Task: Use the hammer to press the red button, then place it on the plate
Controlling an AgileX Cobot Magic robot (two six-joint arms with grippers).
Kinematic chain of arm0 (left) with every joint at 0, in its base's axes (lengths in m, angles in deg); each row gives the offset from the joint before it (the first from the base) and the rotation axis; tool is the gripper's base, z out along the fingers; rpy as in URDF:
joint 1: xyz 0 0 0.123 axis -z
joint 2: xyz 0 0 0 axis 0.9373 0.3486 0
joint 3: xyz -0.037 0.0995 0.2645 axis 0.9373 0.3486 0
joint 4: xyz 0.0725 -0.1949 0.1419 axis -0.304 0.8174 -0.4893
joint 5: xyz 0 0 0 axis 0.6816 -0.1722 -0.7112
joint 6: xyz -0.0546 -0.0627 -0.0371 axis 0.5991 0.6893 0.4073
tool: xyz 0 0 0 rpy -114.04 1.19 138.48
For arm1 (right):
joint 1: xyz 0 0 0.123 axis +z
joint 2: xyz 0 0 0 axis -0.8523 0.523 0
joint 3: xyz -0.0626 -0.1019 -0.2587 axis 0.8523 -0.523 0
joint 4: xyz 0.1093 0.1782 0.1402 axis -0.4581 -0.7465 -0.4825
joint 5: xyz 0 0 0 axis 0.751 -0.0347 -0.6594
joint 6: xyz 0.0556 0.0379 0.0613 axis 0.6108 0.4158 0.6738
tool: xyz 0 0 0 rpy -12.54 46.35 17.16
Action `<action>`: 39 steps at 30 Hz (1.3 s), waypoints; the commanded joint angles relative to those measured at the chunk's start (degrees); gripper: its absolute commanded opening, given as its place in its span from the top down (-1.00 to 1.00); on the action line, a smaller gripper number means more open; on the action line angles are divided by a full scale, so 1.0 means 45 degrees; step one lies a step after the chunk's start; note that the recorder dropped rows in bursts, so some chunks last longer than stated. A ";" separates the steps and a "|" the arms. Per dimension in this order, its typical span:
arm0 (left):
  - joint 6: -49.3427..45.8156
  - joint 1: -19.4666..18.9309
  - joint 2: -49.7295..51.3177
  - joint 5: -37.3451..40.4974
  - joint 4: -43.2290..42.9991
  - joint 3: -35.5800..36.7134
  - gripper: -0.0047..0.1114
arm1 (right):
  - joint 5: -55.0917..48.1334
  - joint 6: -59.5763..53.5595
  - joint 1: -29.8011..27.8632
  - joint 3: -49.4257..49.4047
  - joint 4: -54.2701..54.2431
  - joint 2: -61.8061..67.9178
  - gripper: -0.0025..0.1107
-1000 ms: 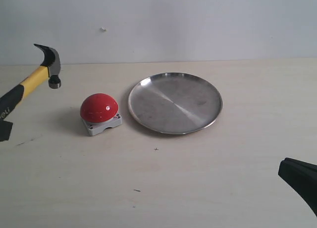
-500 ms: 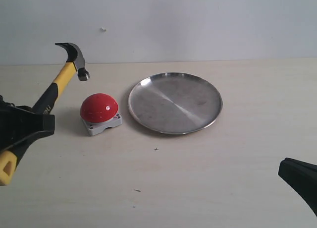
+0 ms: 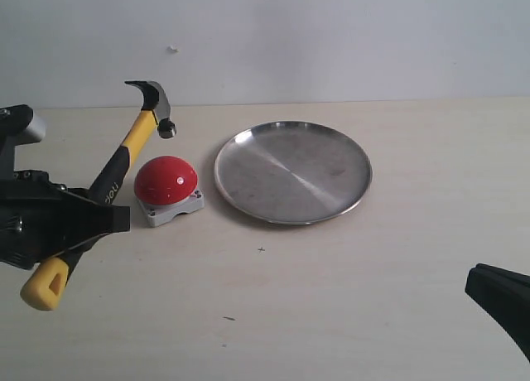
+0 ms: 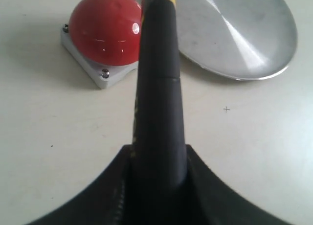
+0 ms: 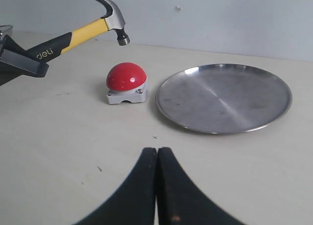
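My left gripper point(image 3: 99, 219) is shut on the black grip of the hammer point(image 3: 124, 157), which slants up to the right. Its dark head point(image 3: 156, 103) hangs just above and behind the red button point(image 3: 166, 180), not touching it. The button sits on its grey square base left of the silver plate point(image 3: 292, 172). In the left wrist view the hammer handle point(image 4: 159, 88) runs forward between the button point(image 4: 105, 28) and the plate point(image 4: 234, 34). The right wrist view shows the hammer point(image 5: 78, 33), button point(image 5: 126, 77) and plate point(image 5: 224, 97). My right gripper point(image 5: 157, 152) is shut with nothing in it, low at the near right point(image 3: 501, 302).
A pale wooden tabletop point(image 3: 331, 298) carries a few small dark marks near the front. A plain white wall point(image 3: 331, 33) stands behind the table's far edge.
My left arm has swung in from the left edge towards the right, carrying the hammer head from far left of the button to just above it. The right gripper stayed still.
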 commanded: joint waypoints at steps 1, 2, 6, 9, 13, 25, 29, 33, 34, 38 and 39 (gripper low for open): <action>-0.0866 -0.0098 -0.0133 -0.1056 0.0000 -0.0128 0.92 | -0.0107 -0.0042 -0.0054 -0.0058 -0.0048 -0.0084 0.96; -0.0920 -0.0151 -0.0133 -0.0961 0.0000 -0.0128 0.92 | -0.0107 -0.0042 -0.0054 -0.0058 -0.0048 -0.0084 0.96; -0.1360 -0.0609 -0.0191 -0.0799 -0.0035 -0.0128 0.92 | -0.0107 -0.0042 -0.0054 -0.0058 -0.0048 -0.0084 0.96; -0.1624 -0.0742 -0.0541 -0.0961 -0.0035 -0.0128 0.92 | -0.0107 -0.0042 -0.0054 -0.0058 -0.0048 -0.0084 0.96; -0.2172 -0.0984 -0.1324 -0.0823 -0.0035 -0.0128 0.92 | -0.0107 -0.0042 -0.0054 -0.0058 -0.0048 -0.0084 0.96; -0.2728 -0.3527 -0.2130 0.0342 -0.1599 -0.0597 0.92 | -0.0161 -0.0042 -0.0054 -0.0058 -0.0048 -0.0084 0.96; -0.2574 -0.3818 -0.2130 0.2861 -0.2876 -0.2153 0.92 | -0.0161 -0.0042 -0.0054 -0.0058 -0.0048 -0.0084 0.96; 0.3418 -0.3791 -0.2130 0.6604 -0.9633 -0.3740 0.92 | -0.0161 -0.0042 -0.0054 -0.0058 -0.0048 -0.0084 0.96; 0.3949 -0.3791 -0.2155 0.6958 -1.0146 -0.3769 0.92 | -0.0161 -0.0042 -0.0054 -0.0058 -0.0048 -0.0084 0.96; 0.3687 -0.3661 -0.2288 0.6595 -0.8033 -0.3391 0.92 | -0.0161 -0.0042 -0.0054 -0.0058 -0.0048 -0.0084 0.96; 0.3334 -0.3563 -0.2288 0.6251 -0.7321 -0.3223 0.92 | -0.0161 -0.0042 -0.0054 -0.0058 -0.0048 -0.0084 0.96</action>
